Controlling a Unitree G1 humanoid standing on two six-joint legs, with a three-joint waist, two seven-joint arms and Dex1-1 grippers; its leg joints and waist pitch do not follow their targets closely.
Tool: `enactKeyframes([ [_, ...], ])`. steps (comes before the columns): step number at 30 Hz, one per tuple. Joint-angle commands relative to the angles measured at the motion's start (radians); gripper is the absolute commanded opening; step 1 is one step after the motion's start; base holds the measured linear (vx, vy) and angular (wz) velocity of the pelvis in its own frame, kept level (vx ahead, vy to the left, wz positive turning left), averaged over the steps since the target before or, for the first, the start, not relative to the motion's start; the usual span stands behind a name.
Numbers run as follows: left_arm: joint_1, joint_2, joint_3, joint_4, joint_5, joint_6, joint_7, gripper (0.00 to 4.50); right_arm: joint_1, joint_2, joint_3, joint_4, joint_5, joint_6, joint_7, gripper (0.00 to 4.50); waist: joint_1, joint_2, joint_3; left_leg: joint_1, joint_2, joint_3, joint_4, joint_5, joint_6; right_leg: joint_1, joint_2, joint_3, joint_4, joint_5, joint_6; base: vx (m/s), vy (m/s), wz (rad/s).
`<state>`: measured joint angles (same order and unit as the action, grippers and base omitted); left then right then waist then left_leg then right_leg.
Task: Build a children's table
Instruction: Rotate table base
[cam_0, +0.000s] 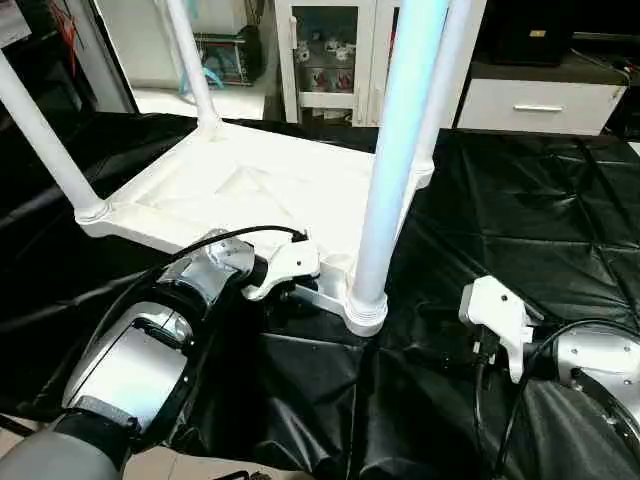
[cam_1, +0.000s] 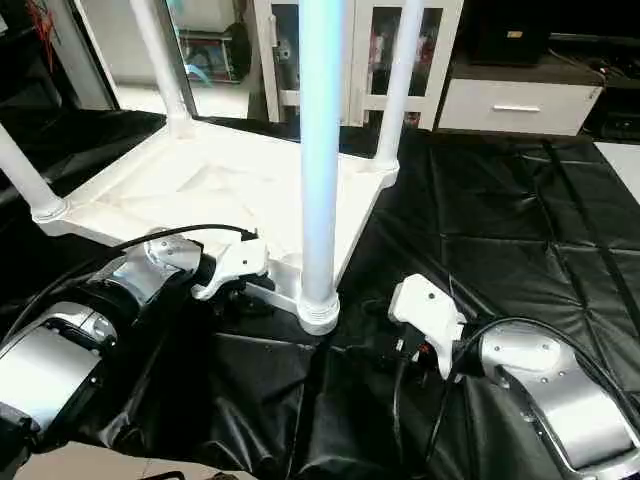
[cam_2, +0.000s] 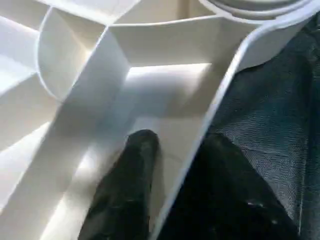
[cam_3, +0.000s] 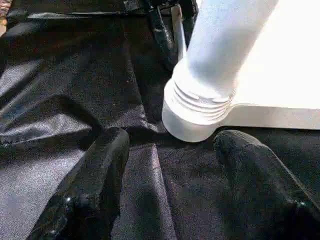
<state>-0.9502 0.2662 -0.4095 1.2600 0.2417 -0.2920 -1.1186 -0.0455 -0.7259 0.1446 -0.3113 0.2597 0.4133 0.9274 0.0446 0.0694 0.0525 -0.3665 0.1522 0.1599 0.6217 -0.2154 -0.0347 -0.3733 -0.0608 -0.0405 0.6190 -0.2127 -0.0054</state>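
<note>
table: the table (cam_0: 240, 190) is lying upside down on the black sheet (cam_0: 530, 210), all four legs (cam_0: 400, 150) sticking up
left claw: the left gripper (cam_2: 170, 190) is pinching the tabletop's near rim beside the near leg
right claw: the right gripper (cam_3: 170, 185) is sitting spread on the sheet, just right of that leg's socket (cam_3: 197, 117)

The left gripper (cam_2: 172, 165) reaches forward from its bent silver forearm, jaws clamped across a thin white wall. The right gripper (cam_3: 172, 150) lies low, jaws spread wide.
</note>
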Motion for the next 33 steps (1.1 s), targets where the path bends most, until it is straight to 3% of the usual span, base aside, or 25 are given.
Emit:
enactKeyframes([
  [1,0.001,0.006,-0.013,0.008,0.022,0.009,-0.033,1.38,-0.01,-0.002,-0.001,-0.01,-0.009,-0.008,0.008,3.09,0.003,-0.023,-0.061,0.007,0.082,-0.03,-0.08,-0.134,0.106,0.05,-0.104,0.051,-0.074,-0.039,-0.302,0.0,0.0,0.0],
  [7,0.01,-0.002,-0.002,0.01,0.016,0.035,-0.06,1.03,-0.012,-0.002,0.003,-0.003,-0.01,-0.012,0.008,3.09,-0.002,-0.023,-0.063,0.007,0.085,-0.03,-0.08,-0.116,0.126,0.05,-0.105,0.049,-0.069,0.014,-0.316,0.0,0.0,0.0],
  [8,0.014,-0.006,0.006,0.009,0.007,0.05,-0.069,0.98,-0.013,0.0,0.005,-0.002,-0.01,-0.013,0.006,3.09,-0.003,-0.031,-0.062,0.007,0.085,-0.028,-0.08,-0.118,0.127,0.05,-0.105,0.049,-0.07,0.012,-0.316,0.0,0.0,0.0],
  [9,0.014,-0.006,0.006,0.009,0.007,0.05,-0.069,0.93,-0.013,0.0,0.005,-0.002,-0.01,-0.013,0.006,3.09,-0.002,-0.027,-0.062,0.007,0.084,-0.028,-0.08,-0.119,0.127,0.05,-0.106,0.049,-0.07,0.002,-0.316,0.0,0.0,0.0],
  [10,0.02,-0.01,0.019,0.008,-0.007,0.083,-0.071,0.88,-0.014,0.004,0.007,0.001,-0.013,-0.016,0.0,3.09,-0.003,-0.033,-0.062,0.007,0.085,-0.027,-0.08,-0.118,0.128,0.05,-0.107,0.05,-0.071,-0.001,-0.314,0.0,0.0,0.0],
  [15,0.078,0.007,0.082,-0.047,-0.062,0.22,-0.038,0.76,-0.064,0.084,-0.028,0.095,-0.094,-0.011,-0.185,3.09,-0.015,-0.031,-0.056,0.007,0.08,-0.025,-0.086,-0.149,0.097,0.044,-0.103,0.049,-0.079,-0.086,-0.309,0.0,0.0,0.0],
  [16,0.104,0.016,0.094,-0.087,-0.069,0.236,-0.015,0.73,-0.068,0.101,-0.043,0.109,-0.092,0.002,-0.216,3.09,-0.015,-0.045,-0.056,0.008,0.079,-0.023,-0.085,-0.152,0.094,0.045,-0.106,0.051,-0.079,-0.105,-0.305,0.0,0.0,0.0],
  [17,0.125,0.024,0.103,-0.12,-0.075,0.248,0.004,0.66,-0.07,0.114,-0.055,0.117,-0.087,0.013,-0.235,3.09,-0.016,-0.039,-0.053,0.007,0.079,-0.023,-0.087,-0.157,0.09,0.044,-0.106,0.05,-0.082,-0.132,-0.299,0.0,0.0,0.0],
  [19,0.163,0.034,0.112,-0.183,-0.084,0.266,0.01,0.62,-0.069,0.128,-0.063,0.121,-0.086,0.021,-0.256,3.09,-0.02,-0.039,-0.054,0.003,0.081,-0.024,-0.087,-0.146,0.093,0.044,-0.106,0.051,-0.081,-0.141,-0.289,0.0,0.0,0.0],
  [20,0.203,0.043,0.115,-0.251,-0.094,0.28,0.001,0.62,-0.067,0.138,-0.067,0.122,-0.084,0.027,-0.269,3.09,-0.021,-0.045,-0.053,0.004,0.081,-0.023,-0.088,-0.147,0.093,0.044,-0.105,0.05,-0.083,-0.153,-0.283,0.0,0.0,0.0],
  [21,0.203,0.043,0.115,-0.251,-0.094,0.28,0.001,0.61,-0.067,0.138,-0.067,0.122,-0.084,0.027,-0.269,3.09,-0.023,-0.04,-0.053,0.004,0.082,-0.024,-0.089,-0.146,0.093,0.042,-0.104,0.05,-0.082,-0.158,-0.28,0.0,0.0,0.0],
  [22,0.251,0.049,0.121,-0.341,-0.104,0.307,-0.011,0.59,-0.064,0.147,-0.068,0.124,-0.086,0.031,-0.28,3.09,-0.024,-0.038,-0.054,0.008,0.086,-0.024,-0.09,-0.155,0.088,0.042,-0.108,0.052,-0.083,-0.165,-0.28,0.0,0.0,0.0],
  [23,0.251,0.049,0.121,-0.341,-0.104,0.307,-0.011,0.56,-0.064,0.147,-0.068,0.124,-0.086,0.031,-0.28,3.09,-0.031,-0.038,-0.051,0.0,0.081,-0.023,-0.091,-0.159,0.09,0.042,-0.103,0.05,-0.084,-0.183,-0.272,0.0,0.0,0.0],
  [24,0.312,0.055,0.123,-0.456,-0.118,0.352,-0.025,0.55,-0.06,0.154,-0.066,0.126,-0.092,0.034,-0.287,3.09,-0.03,-0.039,-0.052,0.006,0.08,-0.021,-0.09,-0.165,0.089,0.039,-0.101,0.05,-0.087,-0.195,-0.268,0.0,0.0,0.0],
  [25,0.374,0.052,0.128,-0.574,-0.119,0.422,-0.01,0.54,-0.054,0.154,-0.065,0.125,-0.094,0.037,-0.286,3.09,-0.033,-0.041,-0.052,0.0,0.083,-0.022,-0.09,-0.148,0.092,0.042,-0.104,0.051,-0.083,-0.172,-0.27,0.0,0.0,0.0],
  [27,0.388,0.052,0.129,-0.6,-0.119,0.438,-0.006,0.5,-0.053,0.154,-0.065,0.124,-0.094,0.037,-0.286,3.09,-0.035,-0.036,-0.055,0.003,0.085,-0.02,-0.088,-0.11,0.108,0.038,-0.101,0.05,-0.079,-0.111,-0.276,0.0,0.0,0.0],
  [28,0.453,0.044,0.135,-0.728,-0.115,0.522,0.02,0.47,-0.048,0.153,-0.062,0.124,-0.097,0.04,-0.288,3.09,-0.035,-0.037,-0.056,0.006,0.088,-0.018,-0.088,-0.114,0.111,0.041,-0.104,0.051,-0.077,-0.101,-0.286,0.0,0.0,0.0],
  [29,0.453,0.044,0.135,-0.728,-0.115,0.522,0.02,0.47,-0.048,0.153,-0.062,0.124,-0.097,0.04,-0.288,3.09,-0.033,-0.036,-0.055,0.002,0.086,-0.019,-0.089,-0.109,0.115,0.041,-0.103,0.049,-0.078,-0.104,-0.284,0.0,0.0,0.0],
  [31,0.558,0.016,0.142,-0.932,-0.112,0.656,0.087,0.43,-0.046,0.15,-0.059,0.13,-0.099,0.041,-0.293,3.09,-0.036,-0.036,-0.055,0.002,0.089,-0.019,-0.091,-0.11,0.114,0.043,-0.103,0.049,-0.078,-0.113,-0.28,0.0,0.0,0.0],
  [33,0.594,0.001,0.139,-0.989,-0.115,0.674,0.11,0.38,-0.05,0.148,-0.055,0.134,-0.1,0.037,-0.291,3.09,-0.038,-0.036,-0.052,0.001,0.084,-0.017,-0.089,-0.114,0.121,0.038,-0.098,0.049,-0.085,-0.125,-0.275,0.0,0.0,0.0],
])
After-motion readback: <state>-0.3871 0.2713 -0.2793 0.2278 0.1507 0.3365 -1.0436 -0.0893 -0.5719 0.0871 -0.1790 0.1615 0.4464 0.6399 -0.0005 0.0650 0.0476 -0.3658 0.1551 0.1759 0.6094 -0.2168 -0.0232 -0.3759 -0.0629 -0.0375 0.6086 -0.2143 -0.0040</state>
